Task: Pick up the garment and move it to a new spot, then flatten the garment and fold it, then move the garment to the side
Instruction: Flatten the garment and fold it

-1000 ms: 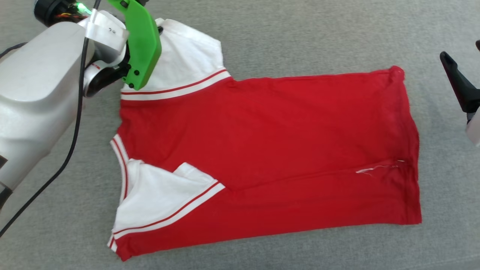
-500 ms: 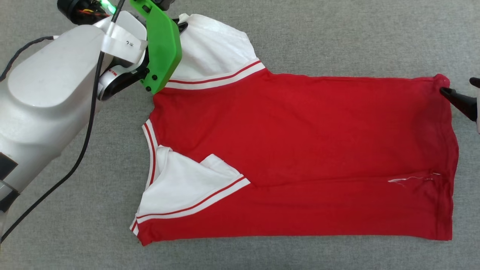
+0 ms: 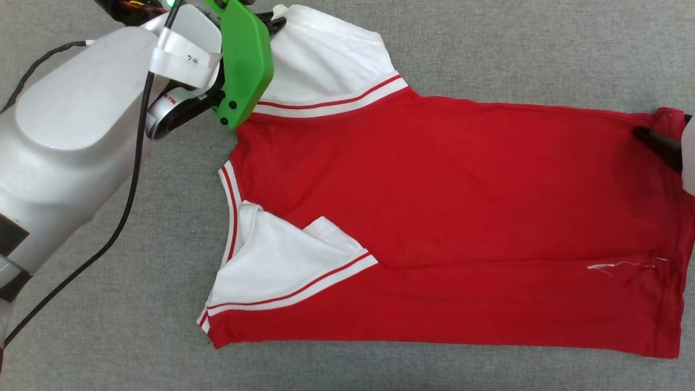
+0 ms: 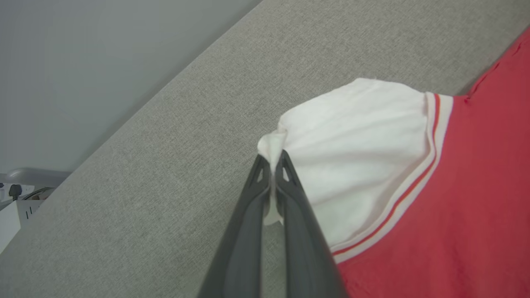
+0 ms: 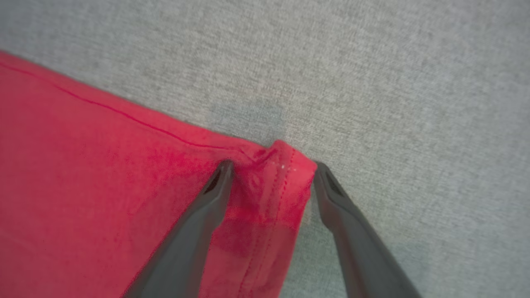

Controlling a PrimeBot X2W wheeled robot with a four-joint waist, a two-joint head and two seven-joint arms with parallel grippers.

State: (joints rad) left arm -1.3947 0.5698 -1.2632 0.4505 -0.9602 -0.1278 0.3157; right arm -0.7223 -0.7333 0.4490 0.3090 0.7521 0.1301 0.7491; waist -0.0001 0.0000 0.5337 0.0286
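The garment (image 3: 434, 190) is a red shirt with white sleeves, lying spread on the grey cloth surface with its neck to the left and its hem to the right. One white sleeve (image 3: 326, 60) lies at the top left, and the other sleeve (image 3: 277, 266) is folded in at the lower left. My left gripper (image 4: 272, 159) is shut on the edge of the upper white sleeve (image 4: 352, 157). My right gripper (image 5: 271, 167) stands open, its fingers on either side of the hem's far corner (image 5: 277, 182). One dark finger (image 3: 654, 144) rests on that corner.
The grey cloth surface (image 3: 488, 43) extends beyond the shirt on all sides. My pale left forearm (image 3: 70, 146) and its black cable (image 3: 127, 206) cover the left side. In the left wrist view the surface's edge (image 4: 136, 107) meets a grey wall, with a socket strip (image 4: 16, 198) beyond.
The camera has shifted, so the shirt sits further right in the picture. My right gripper has come from beside the shirt to its hem corner, still open. The left still holds the sleeve.
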